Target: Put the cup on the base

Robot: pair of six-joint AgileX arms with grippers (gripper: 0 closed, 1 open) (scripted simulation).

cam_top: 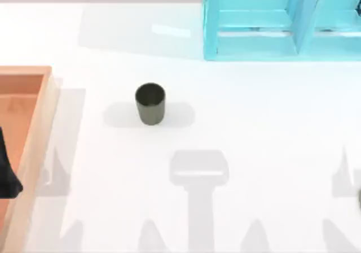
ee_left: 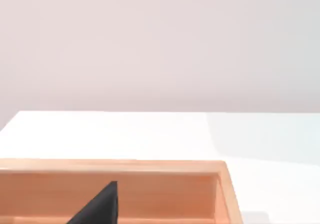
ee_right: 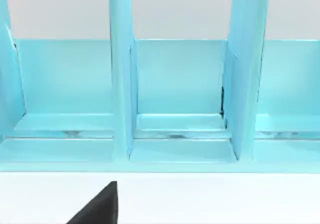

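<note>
The cup [cam_top: 150, 103] is small, dark olive-grey and has no handle. It stands upright on the white table, left of centre, with nothing touching it. The base is in view. My left gripper [cam_top: 7, 174] is a dark shape at the table's left edge, over the wooden tray [cam_top: 35, 134] and well apart from the cup; a dark part of it [ee_left: 100, 209] shows above the tray's inside in the left wrist view. My right gripper [ee_right: 100, 209] hangs at the right side of the table, facing the blue rack [ee_right: 180, 134], far from the cup.
A light wooden tray with raised walls [ee_left: 125, 166] lies along the left edge. A light blue rack with upright dividers [cam_top: 254, 44] stands at the back right. White tabletop surrounds the cup on all sides.
</note>
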